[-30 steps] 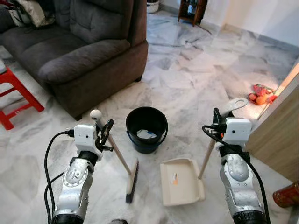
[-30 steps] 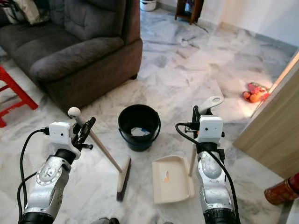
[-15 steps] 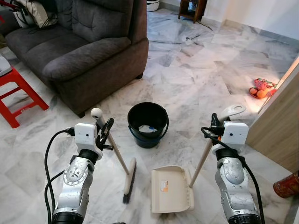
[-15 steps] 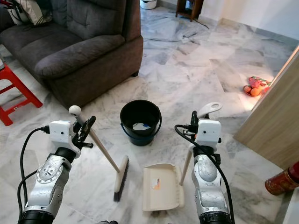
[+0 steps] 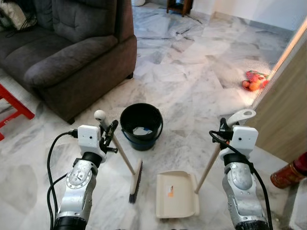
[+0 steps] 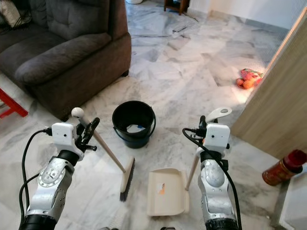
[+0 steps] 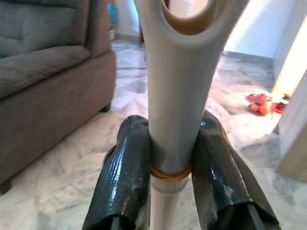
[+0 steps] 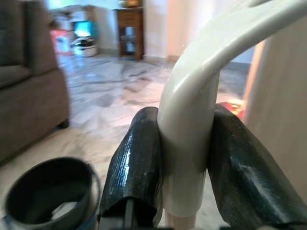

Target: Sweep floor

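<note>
My left gripper (image 5: 111,131) is shut on the pale wooden handle of a broom (image 5: 125,161), just below its round knob. The brush head (image 5: 135,182) rests on the marble floor in front of me. In the left wrist view both black fingers (image 7: 125,173) clamp the handle (image 7: 170,110). My right gripper (image 5: 222,127) is shut on the upright handle (image 5: 207,162) of a cream dustpan (image 5: 176,195), which lies flat on the floor right of the brush. The right wrist view has its fingers (image 8: 137,158) pressed on the curved grip (image 8: 190,139).
A black bucket (image 5: 141,124) holding a white scrap stands just beyond the broom and dustpan. A dark grey sofa (image 5: 72,48) and a red stool (image 5: 13,102) are at the left. A wooden panel (image 5: 288,105), a red can (image 5: 287,175) and orange items (image 5: 253,80) are at the right.
The whole view has shifted as the camera moved. The dustpan has come a little nearer to me, away from the bucket. Both grips are unchanged.
</note>
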`<state>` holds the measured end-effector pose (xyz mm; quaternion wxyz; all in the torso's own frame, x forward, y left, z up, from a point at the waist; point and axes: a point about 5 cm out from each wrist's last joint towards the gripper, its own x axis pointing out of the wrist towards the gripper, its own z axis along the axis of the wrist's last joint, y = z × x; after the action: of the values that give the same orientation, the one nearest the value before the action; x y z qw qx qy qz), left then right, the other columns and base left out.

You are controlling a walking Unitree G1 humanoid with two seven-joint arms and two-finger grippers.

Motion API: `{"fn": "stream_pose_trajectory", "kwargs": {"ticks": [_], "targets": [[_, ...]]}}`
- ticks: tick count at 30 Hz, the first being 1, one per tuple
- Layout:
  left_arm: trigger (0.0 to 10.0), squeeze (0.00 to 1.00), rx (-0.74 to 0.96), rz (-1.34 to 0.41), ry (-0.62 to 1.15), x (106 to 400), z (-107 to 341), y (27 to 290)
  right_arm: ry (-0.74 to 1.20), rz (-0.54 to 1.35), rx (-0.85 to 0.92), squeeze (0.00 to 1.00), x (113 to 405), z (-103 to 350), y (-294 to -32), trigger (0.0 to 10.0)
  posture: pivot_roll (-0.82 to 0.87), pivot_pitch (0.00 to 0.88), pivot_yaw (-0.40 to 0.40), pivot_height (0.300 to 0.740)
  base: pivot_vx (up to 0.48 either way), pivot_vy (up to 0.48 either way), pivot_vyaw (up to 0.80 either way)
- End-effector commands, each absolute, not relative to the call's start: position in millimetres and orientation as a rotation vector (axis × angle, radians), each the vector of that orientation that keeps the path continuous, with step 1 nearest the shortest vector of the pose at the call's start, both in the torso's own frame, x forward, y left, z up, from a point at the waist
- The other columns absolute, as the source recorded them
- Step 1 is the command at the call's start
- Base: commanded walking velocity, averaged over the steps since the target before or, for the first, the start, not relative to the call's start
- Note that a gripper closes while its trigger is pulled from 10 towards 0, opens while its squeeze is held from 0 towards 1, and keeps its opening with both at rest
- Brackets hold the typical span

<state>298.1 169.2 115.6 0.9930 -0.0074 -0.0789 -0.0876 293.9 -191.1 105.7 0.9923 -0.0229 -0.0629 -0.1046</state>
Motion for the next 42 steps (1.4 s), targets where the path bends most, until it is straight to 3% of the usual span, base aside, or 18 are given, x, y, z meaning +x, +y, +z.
{"fn": "stream_pose_trajectory", "kwargs": {"ticks": [1, 9, 15, 20, 30, 42], "targets": [[10.0, 0.0, -0.004, -0.206, -0.186, 299, 120, 160, -0.176, -0.283, -0.041, 0.0, 293, 117, -208, 10.0, -0.03, 0.099, -0.005, 0.74, 0.0, 0.0, -0.79], [10.0, 0.0, 0.004, -0.22, -0.178, 305, 119, 160, -0.171, -0.303, -0.056, 0.0, 290, 115, -216, 10.0, -0.04, 0.075, 0.025, 0.74, 0.0, 0.0, -0.79], [10.0, 0.0, 0.025, -0.205, -0.185, 312, 124, 167, -0.19, -0.293, -0.065, 0.0, 294, 120, -210, 10.0, -0.05, 0.062, 0.028, 0.74, 0.0, 0.0, -0.79], [10.0, 0.0, -0.002, -0.192, -0.208, 315, 125, 156, -0.187, -0.263, -0.069, 0.0, 299, 124, -207, 10.0, -0.07, 0.059, 0.002, 0.74, 0.0, 0.0, -0.79], [10.0, 0.0, 0.04, -0.168, -0.174, 310, 119, 181, -0.185, -0.279, -0.065, 0.0, 298, 120, -200, 10.0, -0.09, 0.048, 0.051, 0.74, 0.0, 0.0, -0.79], [10.0, 0.0, 0.04, -0.19, -0.167, 313, 117, 173, -0.188, -0.28, -0.063, 0.0, 297, 121, -192, 10.0, -0.11, 0.049, 0.071, 0.74, 0.0, 0.0, -0.79]]}}
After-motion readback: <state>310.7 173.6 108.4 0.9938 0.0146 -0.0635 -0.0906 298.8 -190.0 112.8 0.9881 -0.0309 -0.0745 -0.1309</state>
